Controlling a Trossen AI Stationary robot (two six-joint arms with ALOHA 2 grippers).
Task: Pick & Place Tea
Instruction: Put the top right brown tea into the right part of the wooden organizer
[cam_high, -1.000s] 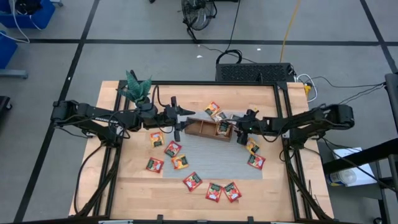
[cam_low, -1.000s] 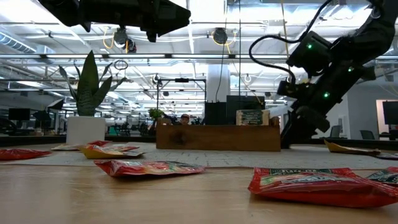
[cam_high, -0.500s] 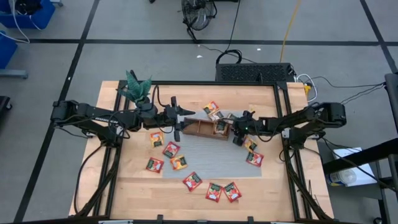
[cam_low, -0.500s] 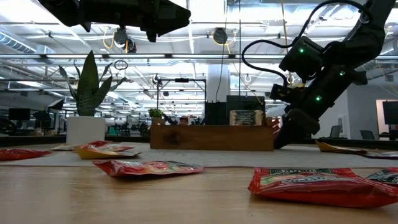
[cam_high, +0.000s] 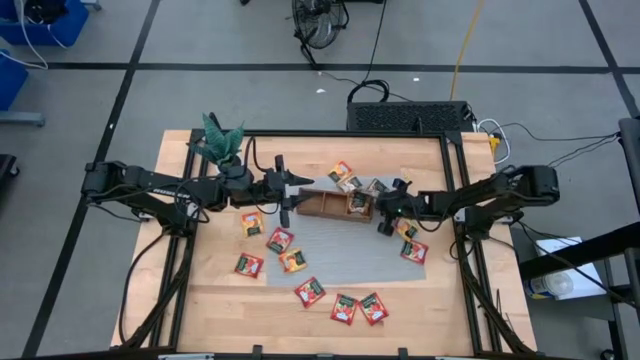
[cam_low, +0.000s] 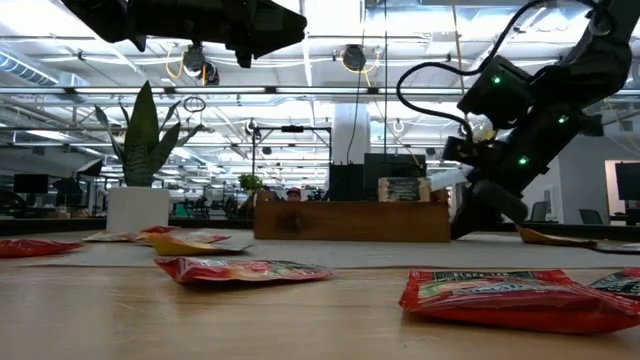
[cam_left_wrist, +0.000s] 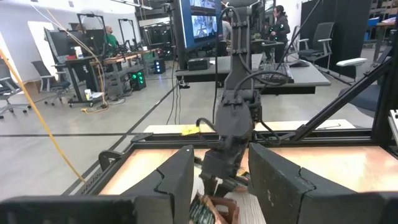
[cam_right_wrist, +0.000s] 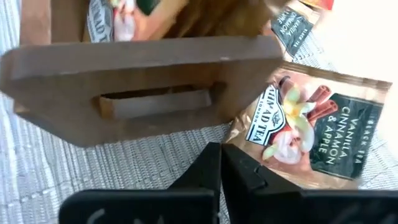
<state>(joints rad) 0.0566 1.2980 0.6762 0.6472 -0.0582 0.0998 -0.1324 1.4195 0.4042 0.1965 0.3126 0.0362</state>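
Across the wooden surface (cam_high: 200, 300), the left gripper (cam_high: 284, 190) hovers part-open and empty at the wooden tray's (cam_high: 325, 207) left end. At its right end the right gripper (cam_right_wrist: 219, 163), jaws shut and empty, has a vanilla-cinnamon tea sachet (cam_right_wrist: 311, 127) just beside it.

Red tea sachets (cam_high: 343, 308) lie flat, scattered over the table.

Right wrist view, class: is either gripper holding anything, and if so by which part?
Nothing is held. The right gripper has its fingers shut and empty beside the wooden tray; the left gripper hangs empty above the table.
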